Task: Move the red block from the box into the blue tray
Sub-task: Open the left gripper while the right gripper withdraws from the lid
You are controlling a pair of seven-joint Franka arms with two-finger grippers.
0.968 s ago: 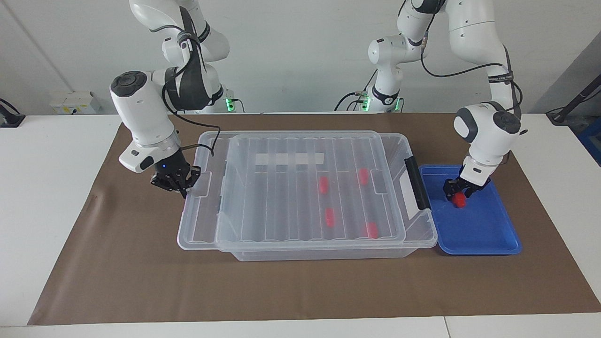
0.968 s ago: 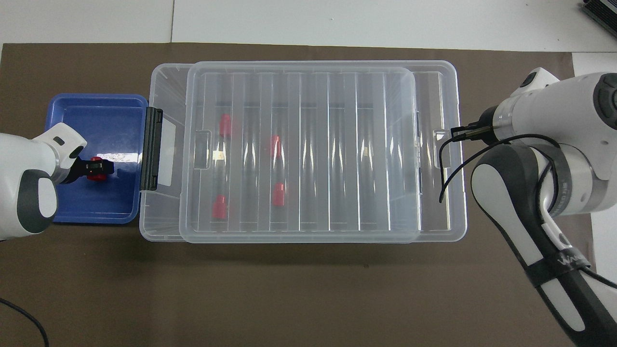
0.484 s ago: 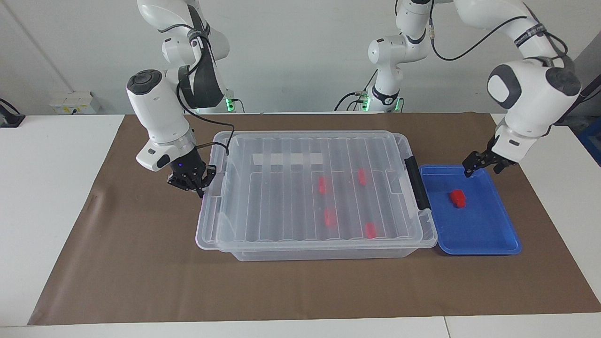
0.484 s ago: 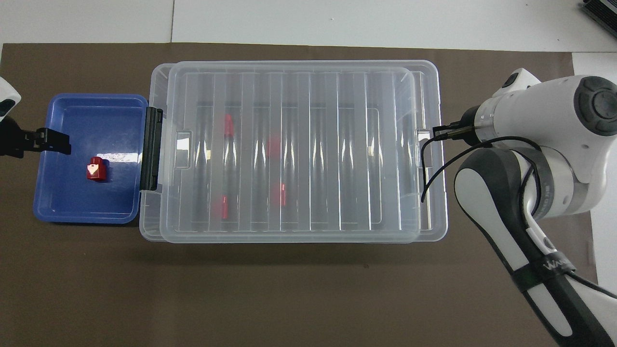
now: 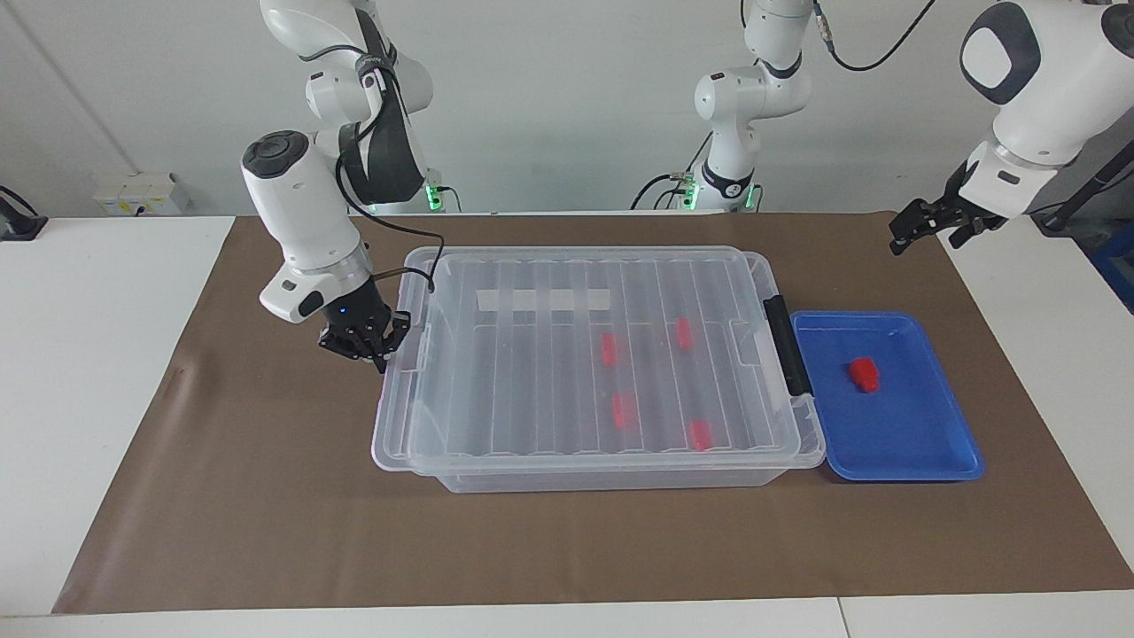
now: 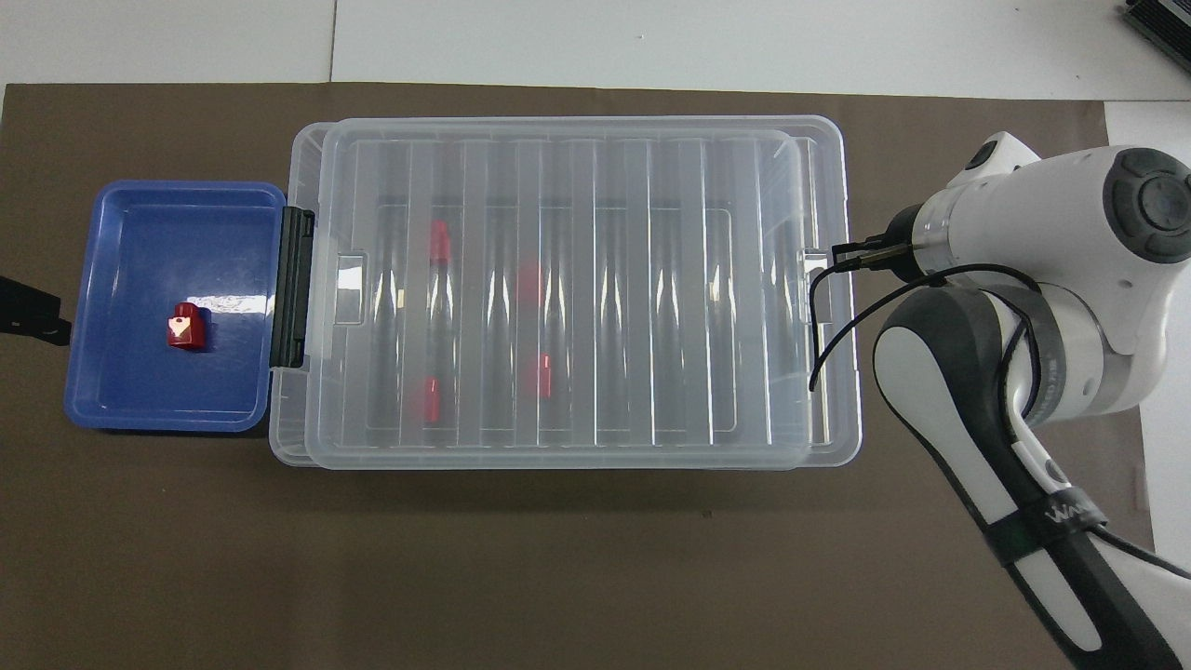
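Facing you: the white label is blank. Brown paper covers the table. The block lies in the tray; four others sit in the lidded box. Left gripper hangs spread, empty. Right gripper is at the lid's end; grip unclear.

Overhead: the arm reads "WA…"; block in tray.

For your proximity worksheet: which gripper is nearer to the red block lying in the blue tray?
Left. The left gripper is raised near the blue tray holding the red block; the right gripper is at the box's other end.
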